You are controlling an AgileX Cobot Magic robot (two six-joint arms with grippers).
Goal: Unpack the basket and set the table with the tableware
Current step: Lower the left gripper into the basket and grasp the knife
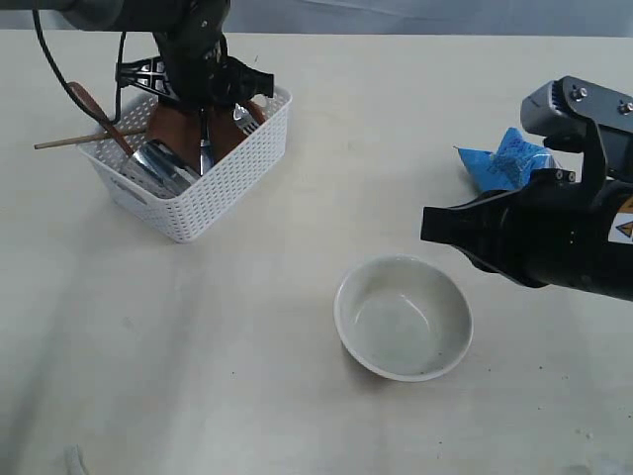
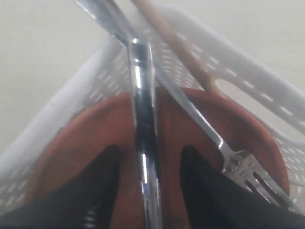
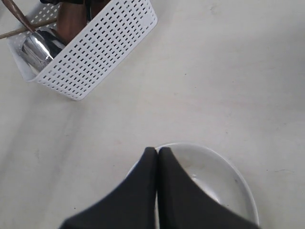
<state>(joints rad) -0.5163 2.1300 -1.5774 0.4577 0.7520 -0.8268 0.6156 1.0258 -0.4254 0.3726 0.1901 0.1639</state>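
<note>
Left end effector point(image 2: 147, 155) closing: fingers set either side of the steel knife point(image 2: 142, 95) inside the basket point(image 1: 223, 183), with gaps seen on both sides and nothing gripped.

Risks judged:
- The fork point(image 2: 238, 164) is crossed against the knife and may be dragged or flicked out on lifting.
- The slick, thin handle may slip or swing once pinched.
- The brown plate point(image 2: 81, 138) beneath may be scraped.

The chopstick point(image 1: 74, 141) and spoon point(image 1: 94, 109) overhang the rim and are easily knocked. The cup point(image 1: 158, 166) lies alongside.

The bowl point(image 1: 403, 317) is set out on the table point(image 1: 247, 346). The right end effector point(image 3: 157, 152) is clenched and empty above it. The blue packet point(image 1: 504, 158) is well apart.
</note>
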